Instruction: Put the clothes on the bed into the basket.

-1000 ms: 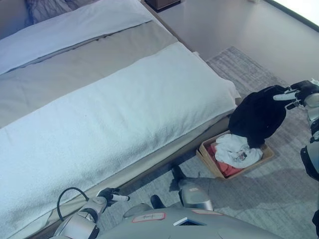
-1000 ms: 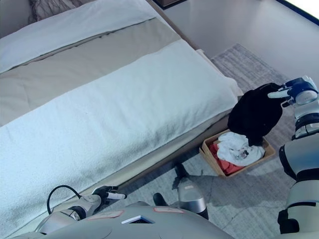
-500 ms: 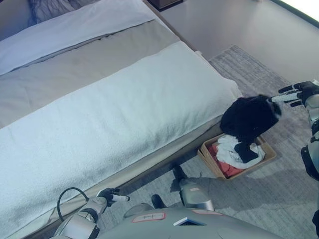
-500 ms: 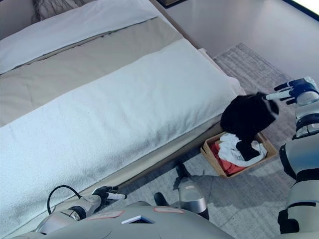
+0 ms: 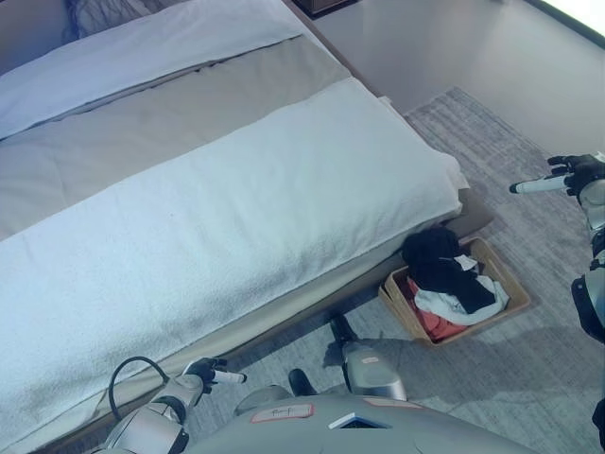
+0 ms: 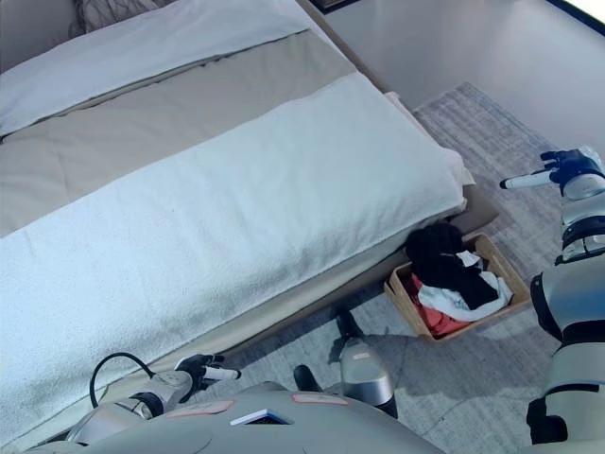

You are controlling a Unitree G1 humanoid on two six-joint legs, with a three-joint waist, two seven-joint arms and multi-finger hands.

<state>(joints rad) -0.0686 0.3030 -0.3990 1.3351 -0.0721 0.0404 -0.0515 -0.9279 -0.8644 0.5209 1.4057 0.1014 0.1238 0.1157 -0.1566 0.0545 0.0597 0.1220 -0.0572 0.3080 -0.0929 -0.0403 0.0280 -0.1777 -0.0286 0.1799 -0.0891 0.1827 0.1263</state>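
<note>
Black crumpled garment [image 5: 437,263] lies heaped in the tan rectangular basket [image 5: 510,284] over white and red clothes, bulging at the far-left rim; it may slide out. Right hand [image 5: 567,176] hovers empty, fingers straight; left hand [image 5: 210,371] hangs open, idle.

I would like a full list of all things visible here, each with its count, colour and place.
bed: one, white blanket and beige sheet, fills the upper left.
pillow: one, white, at the far end of the bed.
basket: one, light brown, on the rug beside the bed.
black garment: one, on top in the basket.
white garment: one, under the black garment.
red garment: one, at the bottom of the basket.
rug: one, grey, on the floor.
right hand: open, raised to the right of the basket.
left hand: low by the bed edge.
</note>
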